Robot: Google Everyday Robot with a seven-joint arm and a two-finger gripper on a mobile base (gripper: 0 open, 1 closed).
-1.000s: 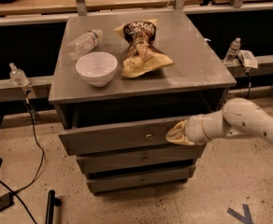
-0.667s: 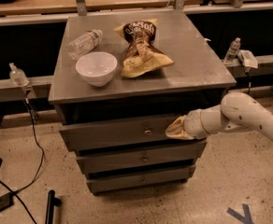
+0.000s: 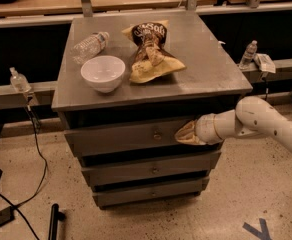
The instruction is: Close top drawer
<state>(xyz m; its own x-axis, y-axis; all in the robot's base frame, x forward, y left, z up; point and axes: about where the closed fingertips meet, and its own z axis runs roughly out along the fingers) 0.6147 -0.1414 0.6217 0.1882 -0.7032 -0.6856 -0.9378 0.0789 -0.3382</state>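
The top drawer (image 3: 121, 137) is a wide grey plank front with a small brass knob (image 3: 157, 134) at its centre, uppermost of three in a grey cabinet. It still sticks out from the cabinet, a dark gap above it. My gripper (image 3: 185, 133) is at the end of the white arm (image 3: 256, 120) coming from the right. Its tan tip rests against the drawer front just right of the knob.
On the cabinet top (image 3: 206, 69) lie a white bowl (image 3: 103, 73), a plastic water bottle (image 3: 90, 46) and a chip bag (image 3: 150, 50). Two similar drawers (image 3: 151, 170) sit below. A rail with small bottles (image 3: 18, 80) runs behind. Cables and a black object (image 3: 54, 221) lie on the floor at left.
My gripper has pushed left and inward against the top drawer front, and the drawer has slid back towards the cabinet.
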